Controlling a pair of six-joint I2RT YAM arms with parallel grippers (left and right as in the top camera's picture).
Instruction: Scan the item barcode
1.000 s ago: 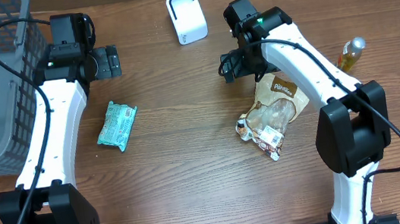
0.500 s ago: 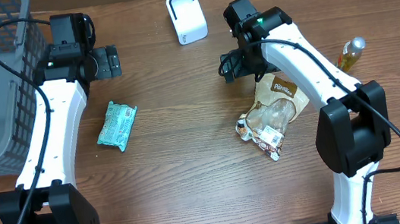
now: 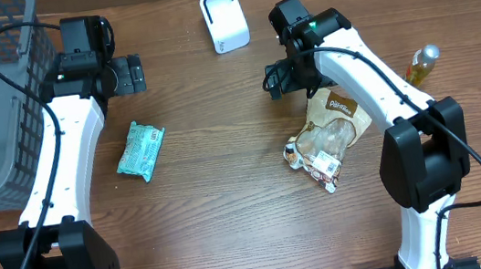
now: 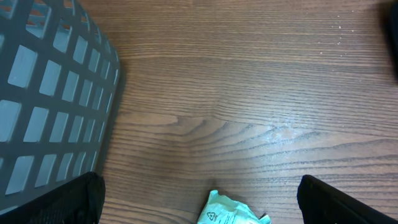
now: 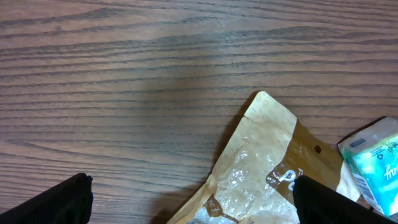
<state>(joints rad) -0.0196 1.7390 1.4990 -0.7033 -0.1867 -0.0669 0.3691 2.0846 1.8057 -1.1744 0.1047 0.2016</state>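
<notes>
The brown snack bag point(image 3: 332, 128) lies on the wooden surface point(image 3: 231, 209), nearer the robot than the white scanner point(image 3: 225, 20) and off to its right; the green packet point(image 3: 140, 150) lies nearer too, but off to its left; nothing holds either one. The right fingers point(image 5: 348, 202) are spread wide and empty, over the bag's top end, between bag and scanner; the left fingers point(image 4: 56, 202) are spread wide too, left of the scanner. The green packet looks like the first pick; pinch its flat top edge, lift gently, then turn the barcode toward the scanner.
</notes>
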